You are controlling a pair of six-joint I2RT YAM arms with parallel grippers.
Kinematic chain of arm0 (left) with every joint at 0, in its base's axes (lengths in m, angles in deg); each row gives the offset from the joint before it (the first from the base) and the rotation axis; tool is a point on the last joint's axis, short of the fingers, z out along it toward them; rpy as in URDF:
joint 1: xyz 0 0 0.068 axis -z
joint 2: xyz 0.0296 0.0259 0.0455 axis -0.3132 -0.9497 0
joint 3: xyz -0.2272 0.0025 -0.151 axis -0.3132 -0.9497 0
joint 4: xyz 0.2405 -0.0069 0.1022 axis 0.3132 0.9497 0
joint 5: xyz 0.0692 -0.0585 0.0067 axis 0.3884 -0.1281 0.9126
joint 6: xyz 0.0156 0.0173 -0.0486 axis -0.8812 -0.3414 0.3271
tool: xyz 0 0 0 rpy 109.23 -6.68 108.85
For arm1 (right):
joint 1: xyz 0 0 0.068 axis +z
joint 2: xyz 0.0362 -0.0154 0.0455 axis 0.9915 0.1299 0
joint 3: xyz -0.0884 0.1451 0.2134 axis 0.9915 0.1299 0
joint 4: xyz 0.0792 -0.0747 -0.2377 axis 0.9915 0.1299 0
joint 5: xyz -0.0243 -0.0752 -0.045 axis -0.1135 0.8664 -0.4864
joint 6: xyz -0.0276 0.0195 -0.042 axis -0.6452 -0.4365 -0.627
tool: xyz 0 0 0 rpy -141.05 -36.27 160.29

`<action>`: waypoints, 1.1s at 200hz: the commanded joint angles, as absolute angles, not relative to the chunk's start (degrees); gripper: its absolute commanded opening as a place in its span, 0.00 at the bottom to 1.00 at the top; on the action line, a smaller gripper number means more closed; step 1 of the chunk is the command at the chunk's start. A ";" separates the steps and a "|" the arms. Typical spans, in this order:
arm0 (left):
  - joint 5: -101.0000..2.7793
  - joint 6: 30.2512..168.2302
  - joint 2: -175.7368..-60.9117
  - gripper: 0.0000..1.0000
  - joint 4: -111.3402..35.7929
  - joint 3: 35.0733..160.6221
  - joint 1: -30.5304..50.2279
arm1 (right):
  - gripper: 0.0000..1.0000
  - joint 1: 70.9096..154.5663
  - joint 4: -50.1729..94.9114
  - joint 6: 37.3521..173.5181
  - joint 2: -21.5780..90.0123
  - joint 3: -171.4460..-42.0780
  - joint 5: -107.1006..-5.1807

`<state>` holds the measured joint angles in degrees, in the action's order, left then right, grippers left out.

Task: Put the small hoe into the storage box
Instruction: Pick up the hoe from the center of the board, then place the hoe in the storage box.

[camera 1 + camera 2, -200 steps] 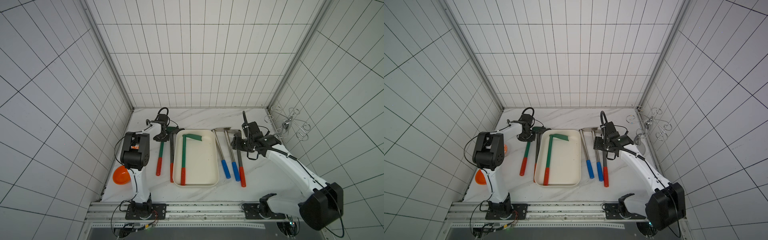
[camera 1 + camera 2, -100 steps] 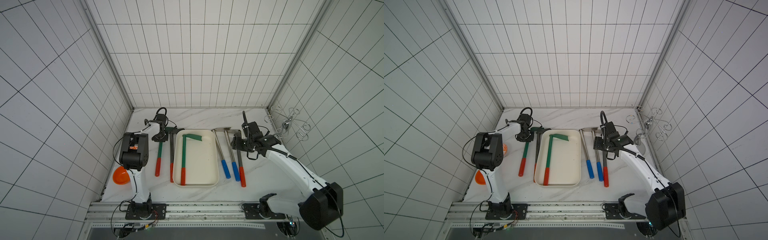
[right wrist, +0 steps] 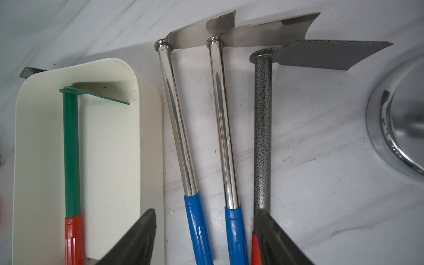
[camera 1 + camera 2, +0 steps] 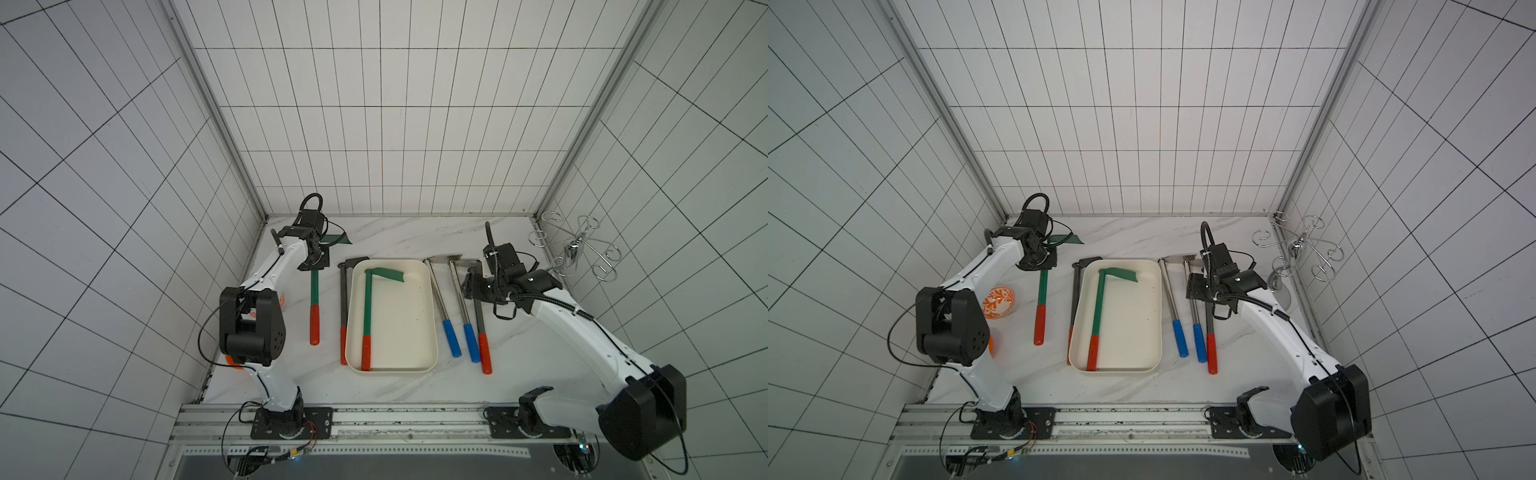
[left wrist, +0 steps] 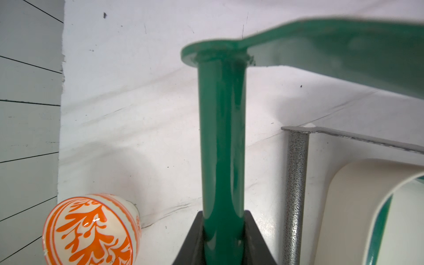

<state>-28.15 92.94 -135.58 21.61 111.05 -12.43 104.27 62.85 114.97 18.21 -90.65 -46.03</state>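
Over the left side of the marble table [image 4: 395, 237], in both top views, I am clamping my left gripper [image 4: 314, 266] on the small hoe [image 4: 314, 291], high on its green shaft just under the blade. Against the picture from a second ago, I am lifting it almost straight up from the table. Its blade is now showing beyond my wrist, and my elbow is swinging outward. I judge the pick-up is under way, though the hoe is not yet in the box (a second green hoe [image 4: 367, 307] is already lying inside). I cannot tell whether its red end is resting on the marble.

Left wrist view: the shaft is running out from between my closed jaws, the blade is hanging above the table, and the orange bowl [image 5: 91, 231] and a grey speckled hoe [image 5: 294, 183] are sitting on either side.

Right wrist view: my right gripper [image 3: 206, 238] is hovering with jaws spread and empty over two blue-handled hoes [image 3: 179, 126], unchanged from before.
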 commanded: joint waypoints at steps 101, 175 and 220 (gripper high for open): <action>-27.70 102.72 -129.48 0.00 29.92 123.44 8.68 | 0.70 103.76 62.78 115.38 13.93 -85.75 -45.72; -26.78 109.22 -134.45 0.00 27.97 122.42 14.70 | 0.70 103.54 62.87 115.34 13.29 -85.20 -45.64; -26.56 111.08 -135.86 0.00 25.96 119.87 14.97 | 0.70 103.37 62.87 115.03 13.37 -84.94 -45.64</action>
